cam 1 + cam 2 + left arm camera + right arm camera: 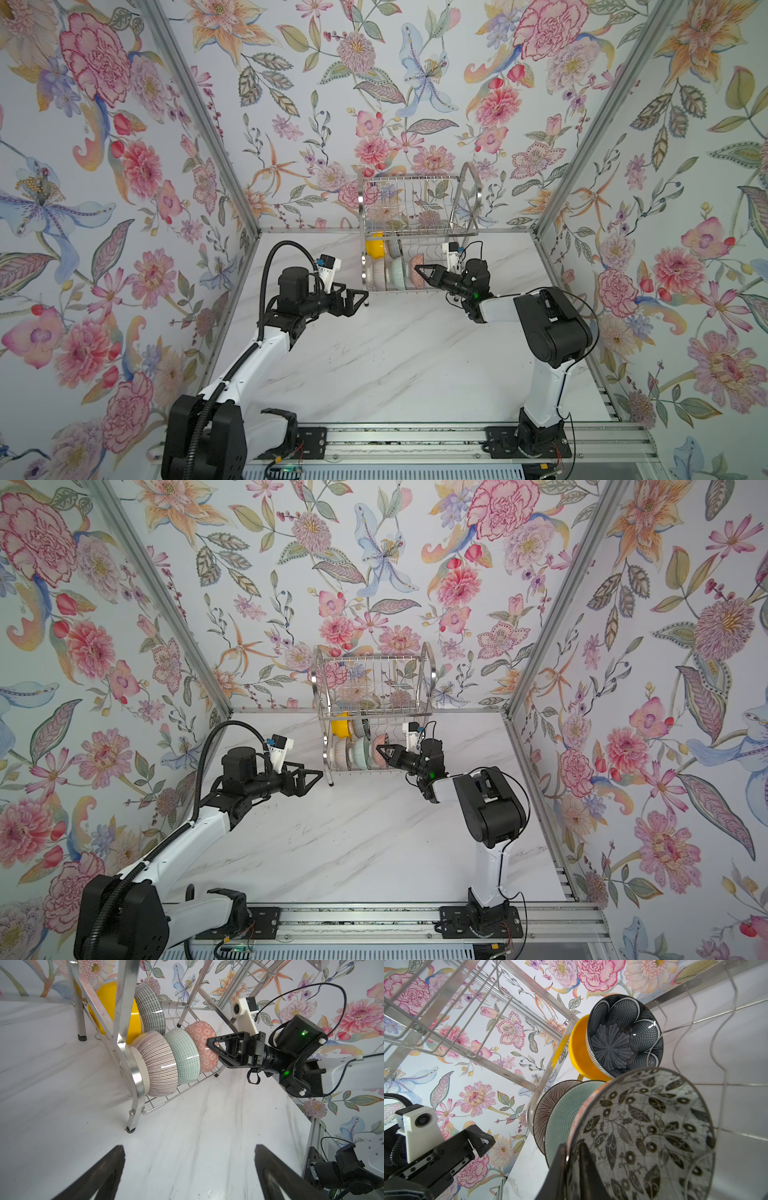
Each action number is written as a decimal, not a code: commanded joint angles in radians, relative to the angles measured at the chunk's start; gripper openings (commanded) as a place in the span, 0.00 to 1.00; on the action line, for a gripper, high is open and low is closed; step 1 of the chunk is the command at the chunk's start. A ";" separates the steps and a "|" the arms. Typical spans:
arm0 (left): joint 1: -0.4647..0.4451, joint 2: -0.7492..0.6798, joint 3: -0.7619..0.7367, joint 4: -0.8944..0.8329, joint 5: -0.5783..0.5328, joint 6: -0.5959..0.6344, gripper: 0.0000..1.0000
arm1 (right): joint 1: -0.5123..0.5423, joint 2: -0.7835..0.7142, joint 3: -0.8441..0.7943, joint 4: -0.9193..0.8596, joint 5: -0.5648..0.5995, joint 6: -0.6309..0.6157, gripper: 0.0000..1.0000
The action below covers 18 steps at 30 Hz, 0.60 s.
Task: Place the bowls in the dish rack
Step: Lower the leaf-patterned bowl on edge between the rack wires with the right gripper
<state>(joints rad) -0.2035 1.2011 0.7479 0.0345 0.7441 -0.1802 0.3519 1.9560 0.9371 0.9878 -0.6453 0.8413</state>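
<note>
At the table's (395,353) back, the rack (420,203) holds five bowls (182,1053) on edge on its lower tier. Right arm (548,324) reaches level, right gripper (211,1043) pinching the pink bowl's (204,1032) rim. Left arm (249,361) stretches level beside the rack, left gripper (363,297) spread wide, empty.

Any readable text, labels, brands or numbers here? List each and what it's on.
Nothing legible.
White print on a black arm joint housing, left wrist view: too small and blurred to read.
The five round ceramic bowls and the shiny steel wire dish rack: no lettering.
</note>
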 commanded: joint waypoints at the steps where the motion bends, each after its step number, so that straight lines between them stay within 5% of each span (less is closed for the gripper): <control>1: -0.011 0.008 0.029 -0.021 -0.009 0.005 0.99 | -0.001 -0.036 0.009 -0.012 0.021 -0.019 0.16; 18: -0.011 0.012 0.030 -0.023 -0.010 0.007 0.99 | 0.000 -0.062 -0.009 -0.019 0.041 -0.041 0.26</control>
<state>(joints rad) -0.2035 1.2045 0.7494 0.0196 0.7444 -0.1802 0.3519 1.9293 0.9367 0.9672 -0.6163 0.8234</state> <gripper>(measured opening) 0.990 0.250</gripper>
